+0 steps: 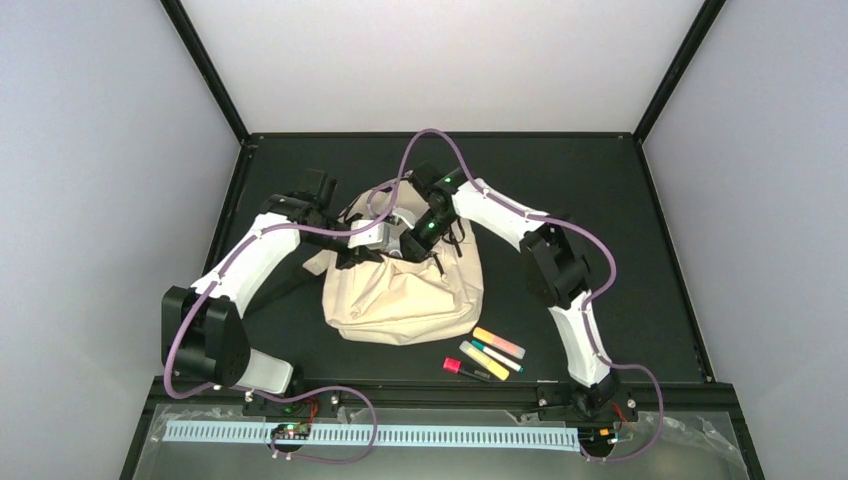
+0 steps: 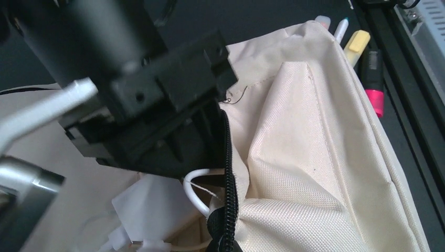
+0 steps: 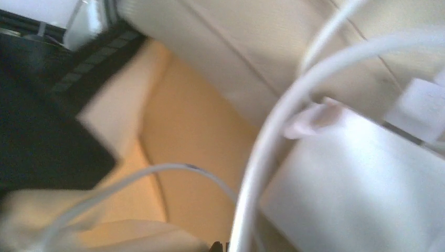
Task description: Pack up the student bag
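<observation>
The cream student bag (image 1: pixel 400 295) lies in the middle of the table with its top opening facing away from the arm bases. My left gripper (image 1: pixel 368 252) is shut on the bag's black zipper edge (image 2: pixel 229 210) and holds the opening apart. My right gripper (image 1: pixel 410 245) reaches down into the opening; its black body (image 2: pixel 157 105) shows in the left wrist view. Inside the bag lie a white charger block (image 3: pixel 357 184) and its white cable (image 3: pixel 273 131). The cable runs down to my right fingertips (image 3: pixel 223 247), which look shut on it.
Several markers and highlighters (image 1: pixel 487 355) lie on the table just right of the bag's near corner; they also show in the left wrist view (image 2: pixel 367 68). The black table rim (image 1: pixel 440 385) runs along the near edge.
</observation>
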Robot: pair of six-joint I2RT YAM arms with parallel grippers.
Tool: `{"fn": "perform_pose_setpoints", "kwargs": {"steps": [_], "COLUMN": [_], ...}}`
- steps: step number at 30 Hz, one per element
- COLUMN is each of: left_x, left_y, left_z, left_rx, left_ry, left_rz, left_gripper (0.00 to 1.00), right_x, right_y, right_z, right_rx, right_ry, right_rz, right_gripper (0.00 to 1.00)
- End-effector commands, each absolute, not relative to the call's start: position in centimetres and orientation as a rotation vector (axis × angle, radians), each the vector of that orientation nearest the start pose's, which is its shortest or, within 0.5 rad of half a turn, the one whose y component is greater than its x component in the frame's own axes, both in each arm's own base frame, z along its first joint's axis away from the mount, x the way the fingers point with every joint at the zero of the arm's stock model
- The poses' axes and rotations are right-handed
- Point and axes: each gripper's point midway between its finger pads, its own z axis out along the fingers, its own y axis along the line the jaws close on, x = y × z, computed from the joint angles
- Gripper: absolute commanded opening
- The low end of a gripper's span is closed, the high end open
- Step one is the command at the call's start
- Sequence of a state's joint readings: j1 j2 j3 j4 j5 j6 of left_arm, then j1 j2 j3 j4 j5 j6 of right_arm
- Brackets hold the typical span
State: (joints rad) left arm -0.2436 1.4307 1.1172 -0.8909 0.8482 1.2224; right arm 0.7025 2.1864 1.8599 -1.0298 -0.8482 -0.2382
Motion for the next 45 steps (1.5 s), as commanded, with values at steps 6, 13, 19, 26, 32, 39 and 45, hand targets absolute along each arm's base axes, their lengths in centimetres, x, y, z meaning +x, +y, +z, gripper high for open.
{"fn": "perform_pose_setpoints", "kwargs": {"steps": [6, 13, 19, 26, 32, 39, 45], "left_x": [27.1, 27.3, 26.3, 26.1, 26.8, 34.4, 44.3], "left_y": [-21.4, -20.8, -20.0, -19.1, -18.7, -19.3, -19.4], "left_z": [23.4, 20.4, 18.3, 16.6, 20.2, 25.6, 17.7], "left_rx": [1.582, 1.576, 1.591, 1.617, 1.620, 1.325, 1.081], "left_ry": [1.471, 1.565, 1.629, 1.709, 1.763, 1.841, 2.290], "left_rz": [-0.801, -0.786, -0.762, -0.713, -0.686, -0.656, -0.706], "left_gripper": [0.02, 0.02, 0.02, 0.08, 0.69, 0.99, 0.99], "right_x": [26.8, 26.8, 31.1, 32.5, 31.7, 26.7, 21.8], "right_y": [39.8, 37.3, 35.5, 30.9, 27.4, 24.4, 26.5], "right_z": [9.6, 14.7, 22.0, 24.0, 23.3, 18.0, 12.6], "right_rx": [-1.485, -1.367, -1.181, -1.023, -0.793, -0.594, -0.534], "right_ry": [2.677, 2.534, 2.351, 2.355, 2.417, 2.576, 2.738], "right_rz": [1.021, 0.922, 0.648, 0.394, 0.314, 0.425, 0.794], "right_gripper": [0.22, 0.66, 0.79, 0.87, 0.87, 0.84, 0.97]}}
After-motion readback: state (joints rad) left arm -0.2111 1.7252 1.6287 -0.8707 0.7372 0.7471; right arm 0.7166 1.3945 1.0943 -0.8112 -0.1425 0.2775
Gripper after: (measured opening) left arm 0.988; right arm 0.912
